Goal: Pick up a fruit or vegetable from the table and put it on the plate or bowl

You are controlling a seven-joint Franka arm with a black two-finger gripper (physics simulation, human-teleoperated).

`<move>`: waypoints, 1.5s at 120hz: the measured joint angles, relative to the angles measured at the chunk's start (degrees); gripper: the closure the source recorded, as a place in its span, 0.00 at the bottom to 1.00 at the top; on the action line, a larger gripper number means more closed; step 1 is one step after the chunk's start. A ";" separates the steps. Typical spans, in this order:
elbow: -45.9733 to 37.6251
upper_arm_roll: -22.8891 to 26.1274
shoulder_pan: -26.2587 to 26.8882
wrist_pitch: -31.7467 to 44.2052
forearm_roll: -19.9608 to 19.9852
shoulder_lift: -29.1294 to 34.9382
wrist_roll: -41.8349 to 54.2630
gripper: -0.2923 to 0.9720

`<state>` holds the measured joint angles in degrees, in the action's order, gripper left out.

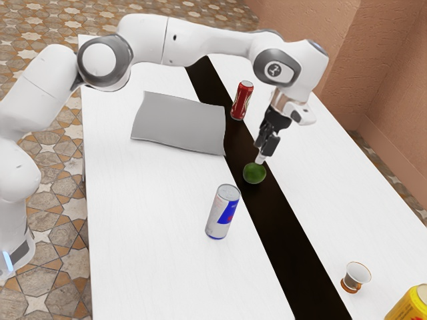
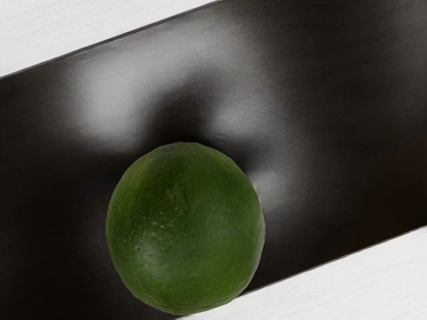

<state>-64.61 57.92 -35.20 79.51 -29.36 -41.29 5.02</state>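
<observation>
The lime (image 1: 254,173) lies ungrasped on the table's dark middle strip (image 1: 287,227), with my gripper (image 1: 261,155) just above it. I can't tell how the jaws stand. Grasping, lifting and placing all remain, and I see a small cup (image 1: 355,275) and part of a yellow can near the table's end.

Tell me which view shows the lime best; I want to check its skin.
The wrist view: the lime sits large and close on the dark strip, skin plain. The exterior view shows the lime small, just below the hand.
</observation>
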 joint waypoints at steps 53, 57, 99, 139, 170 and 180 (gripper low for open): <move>-7.83 -3.77 -1.72 7.96 4.03 -0.06 0.45 0.23; -8.27 -3.99 -1.72 8.64 4.24 -0.06 0.46 0.23; -9.93 -5.03 -1.72 13.66 4.88 0.01 0.47 0.36; -10.00 -5.54 -1.74 12.68 4.51 6.55 -0.15 0.55; -13.23 -26.38 -4.20 5.93 13.72 26.50 2.47 0.54; -13.61 -34.04 -4.52 4.86 16.13 26.78 4.63 0.54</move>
<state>-78.22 23.88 -39.72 84.37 -13.22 -14.51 9.65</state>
